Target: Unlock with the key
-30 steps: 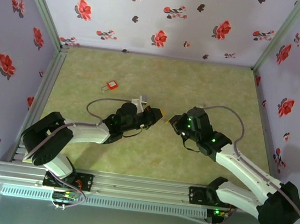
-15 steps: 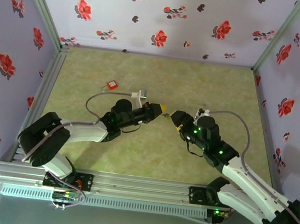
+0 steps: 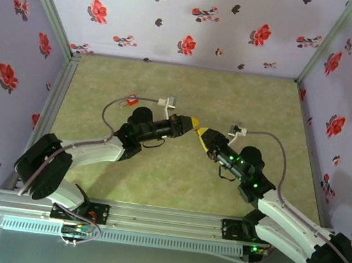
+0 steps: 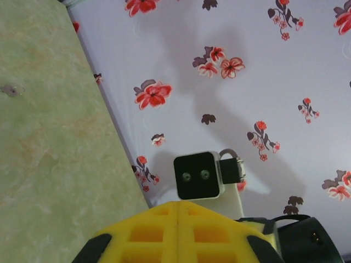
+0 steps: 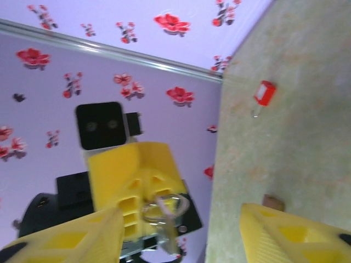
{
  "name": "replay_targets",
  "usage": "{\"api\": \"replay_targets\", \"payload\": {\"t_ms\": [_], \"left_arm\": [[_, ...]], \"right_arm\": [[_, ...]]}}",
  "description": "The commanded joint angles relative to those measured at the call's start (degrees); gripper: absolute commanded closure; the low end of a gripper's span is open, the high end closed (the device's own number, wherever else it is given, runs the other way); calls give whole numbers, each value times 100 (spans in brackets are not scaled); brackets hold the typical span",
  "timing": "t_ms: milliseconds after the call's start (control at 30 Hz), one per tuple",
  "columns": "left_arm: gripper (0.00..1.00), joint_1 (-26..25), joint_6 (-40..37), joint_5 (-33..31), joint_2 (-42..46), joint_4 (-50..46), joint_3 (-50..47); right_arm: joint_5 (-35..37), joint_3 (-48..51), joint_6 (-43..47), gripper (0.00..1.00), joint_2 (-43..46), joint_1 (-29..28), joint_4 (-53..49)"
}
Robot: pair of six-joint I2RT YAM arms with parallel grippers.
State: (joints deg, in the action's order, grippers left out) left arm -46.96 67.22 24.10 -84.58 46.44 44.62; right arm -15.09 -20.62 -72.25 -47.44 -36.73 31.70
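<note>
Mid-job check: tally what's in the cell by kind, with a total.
Grippers: 2, left gripper and right gripper
Red padlock: 1
Small brown thing, maybe a padlock: 1
Metal ring, likely the key, in the left gripper: 1
Small grey metal thing with a ring, on the table: 1
Total: 6

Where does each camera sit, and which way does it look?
Top external: above and behind, looking down on green table, left arm, right arm.
Left wrist: faces flowered wall and right wrist's black camera; shut yellow left fingers below.
Right wrist: faces left fingers pinching a silvery metal loop, between open yellow right fingers.
Shared: top and right wrist both show the red-bodied padlock.
</note>
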Motion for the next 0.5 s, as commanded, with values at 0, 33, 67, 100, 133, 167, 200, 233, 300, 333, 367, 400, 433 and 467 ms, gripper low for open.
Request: {"api": "replay_targets", "payload": {"t_ms": [0, 33, 67, 100, 133, 167, 200, 233, 300, 333, 367, 400, 433, 467], "left_arm": [[100, 3, -191, 216, 108, -129, 213], [100, 2, -196, 216, 110, -140, 222], [100, 2, -198, 213, 108, -153, 233], [100, 2, -209, 217, 116, -179, 239], [100, -7, -217, 218, 117, -195, 240], [100, 2, -218, 218, 117, -194, 249], [100, -7, -210, 225, 109, -192, 256], [100, -6, -207, 226, 100, -191, 267], [100, -15, -209, 253, 84, -196, 301], [100, -19, -207, 262, 74, -197, 317], [100, -19, -218, 268, 68, -201, 327], [100, -25, -226, 275, 64, -208, 341], [100, -24, -227, 285, 64, -213, 353], [100, -26, -227, 281, 55, -227, 360]], "right_arm": [[-267, -51, 182, 50, 8, 26, 473], [-279, -43, 192, 53, 14, 26, 456], [-282, -10, 169, 54, 10, 26, 499], [-290, 29, 144, 56, 11, 26, 573], [-300, 54, 126, 57, 16, 28, 610], [-298, 75, 111, 59, 30, 27, 614], [-293, 98, 99, 61, 33, 26, 612], [-293, 115, 92, 62, 33, 26, 612], [-299, 137, 72, 65, 30, 26, 652], [-294, 138, 63, 66, 22, 26, 670], [-302, 133, 64, 67, 13, 28, 662], [-316, 121, 78, 68, 7, 26, 674], [-321, 111, 74, 68, 10, 26, 692], [-343, 104, 74, 68, -11, 26, 722]]}}
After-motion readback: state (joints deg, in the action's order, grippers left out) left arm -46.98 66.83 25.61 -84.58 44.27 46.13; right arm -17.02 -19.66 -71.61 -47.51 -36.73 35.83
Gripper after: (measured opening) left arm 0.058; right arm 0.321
